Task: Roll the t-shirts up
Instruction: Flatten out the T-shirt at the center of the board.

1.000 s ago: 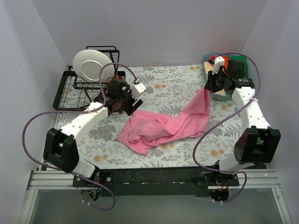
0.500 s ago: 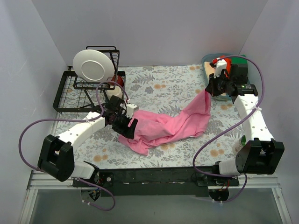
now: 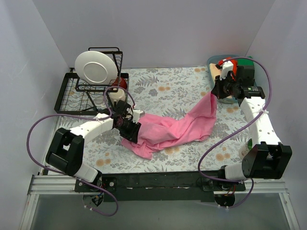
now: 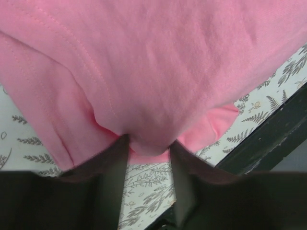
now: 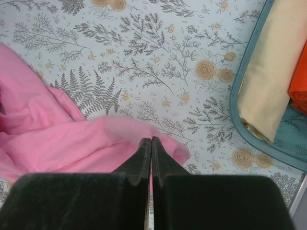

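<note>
The pink t-shirt (image 3: 177, 127) lies crumpled across the middle of the flowered table. My right gripper (image 3: 214, 93) is shut on one corner of it (image 5: 57, 139) and holds that corner raised beside the teal basket (image 3: 211, 61). My left gripper (image 3: 130, 133) is at the shirt's left edge. Its jaws stand apart with a fold of pink cloth (image 4: 153, 57) bulging between the fingertips. The cream t-shirt (image 5: 268, 72) and orange-red t-shirt (image 5: 300, 81) lie folded in the basket. The green t-shirt (image 3: 245, 61) shows at the basket's back.
A black wire dish rack (image 3: 67, 96) with a white plate (image 3: 93, 66) stands at the back left, close behind my left arm. The table's black front edge (image 4: 268, 139) is near the shirt. White walls close in on three sides.
My left gripper came down from near the dish rack to the shirt's left edge. My right gripper moved slightly towards the basket with the corner, then held still.
</note>
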You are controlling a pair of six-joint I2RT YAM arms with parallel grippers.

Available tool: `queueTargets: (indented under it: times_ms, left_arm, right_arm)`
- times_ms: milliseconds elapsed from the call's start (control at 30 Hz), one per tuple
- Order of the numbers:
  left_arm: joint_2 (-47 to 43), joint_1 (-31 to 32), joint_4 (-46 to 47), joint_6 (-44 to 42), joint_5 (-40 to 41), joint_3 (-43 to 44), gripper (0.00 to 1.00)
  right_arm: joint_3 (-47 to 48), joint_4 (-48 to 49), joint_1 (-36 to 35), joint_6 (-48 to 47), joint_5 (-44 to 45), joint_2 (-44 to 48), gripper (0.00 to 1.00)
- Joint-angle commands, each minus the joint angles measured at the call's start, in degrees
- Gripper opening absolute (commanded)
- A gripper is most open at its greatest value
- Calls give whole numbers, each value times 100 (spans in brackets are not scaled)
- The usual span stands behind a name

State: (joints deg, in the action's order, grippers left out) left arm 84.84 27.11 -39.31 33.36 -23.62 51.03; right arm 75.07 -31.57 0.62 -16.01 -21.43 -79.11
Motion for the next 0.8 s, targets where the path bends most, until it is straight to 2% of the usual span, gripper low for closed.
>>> queueTargets:
  times_ms: [0,33,67,200,300,333,367,567,767]
  left_arm:
    - [-63,-22,240,-198,-152,249,22]
    - [-99,-22,257,-225,-117,285,14]
    - [-177,-31,275,-234,-82,311,0]
    - [-397,-31,179,-418,32,530,0]
    - [-730,-74,-94,-725,453,1153,0]
    - [-819,-118,-199,-848,568,1616,0]
    - [-898,-188,-261,-1197,830,1839,0]
    - [-1294,-505,-191,-2000,1816,3437,0]
    - [-1487,-698,107,-2334,2581,4160,0]
  right_arm:
    - [78,116,-10,72,34,71,1]
    - [69,125,-18,63,34,71,1]
    - [61,151,-10,72,34,71,1]
    - [200,204,-10,142,-10,36,1]
    - [708,152,-10,28,51,10,1]
    - [868,125,-18,-94,77,10,1]
    - [1035,125,-18,-156,86,36,1]
    - [2282,274,25,-280,552,159,1]
    - [3003,599,140,-227,1088,370,1]
